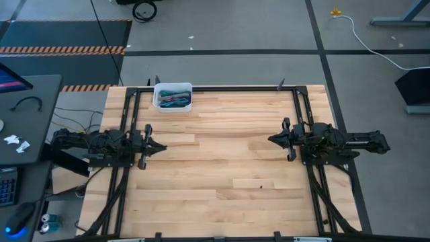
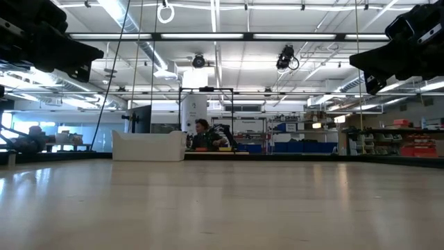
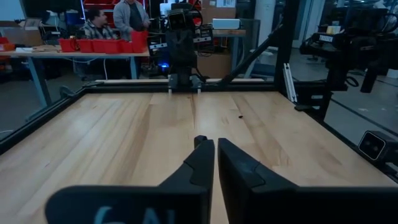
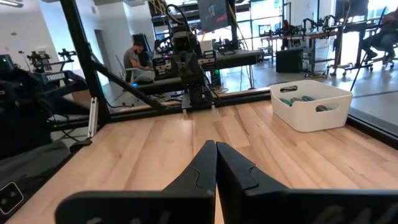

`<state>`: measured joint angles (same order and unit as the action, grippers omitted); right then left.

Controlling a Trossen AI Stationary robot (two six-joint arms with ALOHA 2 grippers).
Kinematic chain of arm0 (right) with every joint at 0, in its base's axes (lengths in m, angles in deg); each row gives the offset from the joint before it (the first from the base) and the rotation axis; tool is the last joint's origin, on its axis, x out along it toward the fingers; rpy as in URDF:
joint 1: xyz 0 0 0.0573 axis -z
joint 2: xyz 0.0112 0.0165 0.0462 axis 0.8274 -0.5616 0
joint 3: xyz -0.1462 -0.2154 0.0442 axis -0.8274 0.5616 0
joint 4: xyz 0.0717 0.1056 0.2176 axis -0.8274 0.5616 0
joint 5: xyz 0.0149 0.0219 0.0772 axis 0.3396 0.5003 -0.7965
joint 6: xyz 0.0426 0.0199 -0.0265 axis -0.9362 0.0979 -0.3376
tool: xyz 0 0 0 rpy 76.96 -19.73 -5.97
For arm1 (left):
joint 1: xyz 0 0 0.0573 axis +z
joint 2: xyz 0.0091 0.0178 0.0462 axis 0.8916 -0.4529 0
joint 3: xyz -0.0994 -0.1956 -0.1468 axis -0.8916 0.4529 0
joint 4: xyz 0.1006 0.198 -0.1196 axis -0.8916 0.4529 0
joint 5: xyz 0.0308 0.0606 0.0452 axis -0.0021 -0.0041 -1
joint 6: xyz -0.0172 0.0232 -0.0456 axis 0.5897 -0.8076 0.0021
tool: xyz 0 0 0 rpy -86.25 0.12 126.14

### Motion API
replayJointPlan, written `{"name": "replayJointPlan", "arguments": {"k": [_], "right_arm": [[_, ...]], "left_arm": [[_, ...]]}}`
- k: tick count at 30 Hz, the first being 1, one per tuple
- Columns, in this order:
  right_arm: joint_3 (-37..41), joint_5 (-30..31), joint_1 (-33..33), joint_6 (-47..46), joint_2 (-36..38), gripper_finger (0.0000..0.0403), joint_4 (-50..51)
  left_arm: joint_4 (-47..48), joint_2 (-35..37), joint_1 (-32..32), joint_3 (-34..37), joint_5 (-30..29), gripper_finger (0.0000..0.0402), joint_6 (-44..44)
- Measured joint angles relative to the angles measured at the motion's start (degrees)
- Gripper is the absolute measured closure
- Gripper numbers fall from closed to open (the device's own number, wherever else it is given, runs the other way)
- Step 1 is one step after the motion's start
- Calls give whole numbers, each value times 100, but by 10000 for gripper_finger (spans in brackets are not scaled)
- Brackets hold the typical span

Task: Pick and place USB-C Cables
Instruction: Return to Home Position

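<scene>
Dark fingers [image 3: 199, 168] of the left end effector [image 3: 209, 142] fill the foreground of its wrist view. They are pressed together with only a hairline between them and grip nothing. The right end effector [image 4: 211, 144] shows the same closed, empty pair in its own wrist view.

The USB-C cables [image 1: 173, 100], a small heap of teal, green and reddish bundles, lie inside a white bin [image 1: 156, 101]. The bin stands at the far edge of the wooden table [image 1: 222, 181], just inside the black frame [image 1: 228, 87] that rims it. It sits well apart from both end effectors. It is nearer the left one, off to the side of that tool's tips, and far across the boards from the right one. From the right wrist, the bin [image 4: 309, 115] appears ahead and to one side, with the cables [image 4: 297, 99] showing just above its rim.

Seen from above, the left end effector [image 1: 163, 146] and the right end effector [image 1: 270, 139] point at each other from opposite sides of the table, well apart, with a wide stretch of planks between them.

At table height, the left arm [image 2: 41, 42] and the right arm [image 2: 406, 45] hang high above the boards, touching nothing.

Beyond the bin [image 2: 147, 147], a person [image 2: 202, 133] sits at a bench in the workshop.
</scene>
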<state>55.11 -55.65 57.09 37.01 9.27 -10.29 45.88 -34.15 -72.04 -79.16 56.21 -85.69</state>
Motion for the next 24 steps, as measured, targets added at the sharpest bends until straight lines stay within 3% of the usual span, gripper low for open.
{"name": "replayJointPlan", "arguments": {"k": [24], "right_arm": [[0,0,0,-2,0,394,0]], "left_arm": [[-5,0,0,-2,1,368,2]]}}
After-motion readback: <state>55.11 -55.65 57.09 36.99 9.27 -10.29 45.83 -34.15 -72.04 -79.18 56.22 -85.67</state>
